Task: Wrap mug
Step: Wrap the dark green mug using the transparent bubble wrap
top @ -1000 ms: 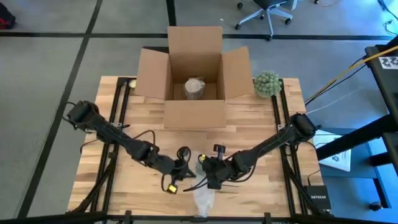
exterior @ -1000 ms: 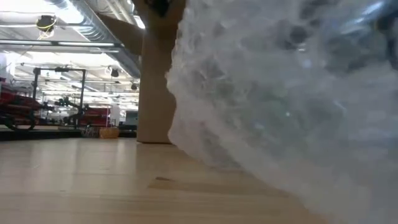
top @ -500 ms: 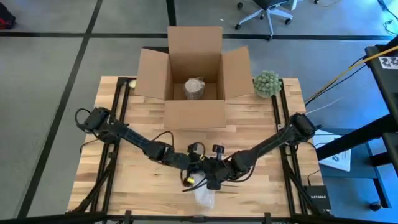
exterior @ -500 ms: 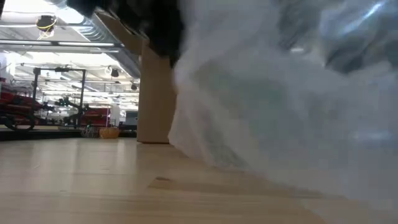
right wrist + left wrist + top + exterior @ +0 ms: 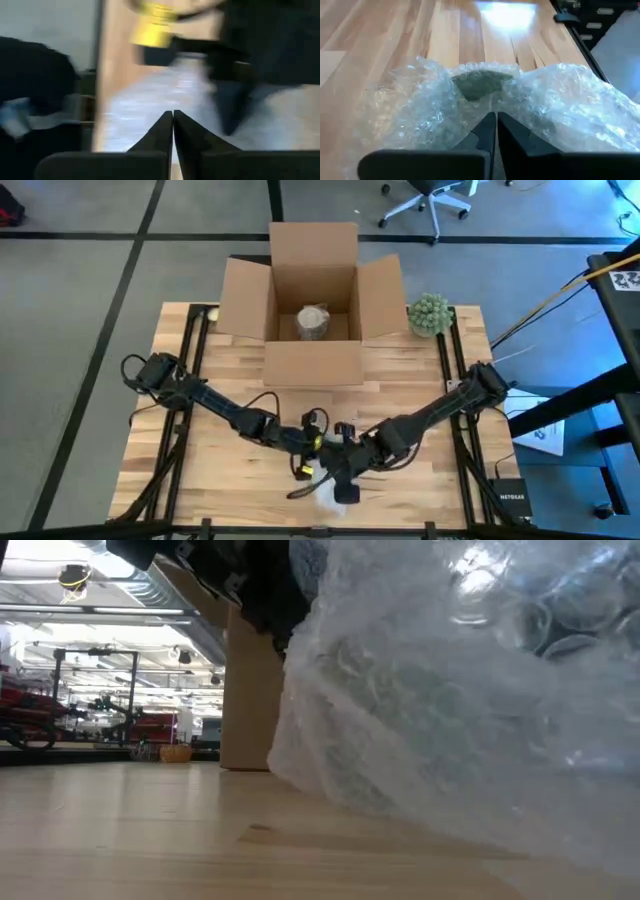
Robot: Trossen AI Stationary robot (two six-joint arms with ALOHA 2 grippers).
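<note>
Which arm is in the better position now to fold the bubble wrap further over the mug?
Probably left. The left pincer is shut on the bubble wrap, right at the greenish mug. The right pincer is shut, its view blurred.

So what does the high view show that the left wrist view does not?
Only the high view shows the open cardboard box with a wrapped bundle inside, the green plant ball and both arms. Only the left wrist view shows the left gripper pinched shut on the bubble wrap, with a dark green shape under it. Both show the bubble wrap and the wooden table.
</note>
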